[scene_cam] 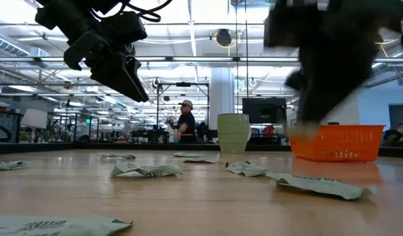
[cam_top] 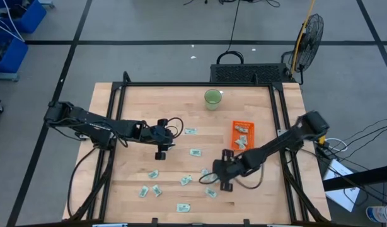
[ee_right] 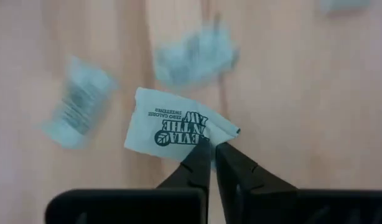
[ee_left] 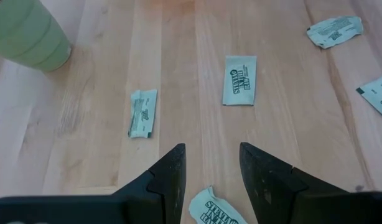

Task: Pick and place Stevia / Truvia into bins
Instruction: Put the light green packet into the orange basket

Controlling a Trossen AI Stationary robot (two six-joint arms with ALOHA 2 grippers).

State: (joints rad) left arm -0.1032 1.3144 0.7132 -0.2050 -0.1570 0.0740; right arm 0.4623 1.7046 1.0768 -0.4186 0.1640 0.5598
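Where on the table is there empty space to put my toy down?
The far left corner of the table is bare, left of the green cup. The near right corner, past the right gripper holding a sachet, is free too. The middle and near part is crowded with sachets.

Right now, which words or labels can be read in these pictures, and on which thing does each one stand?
"ZERO CALORIE SWEETENER" and "EVIA IN THE RAW", upside down, partly hidden: the pinched sachet in the right gripper.
"STEV", cut off: the nearest sachet by the open left gripper.
"IN THE RAW", sideways: the middle sachet.
The other sachets: print too small to read.
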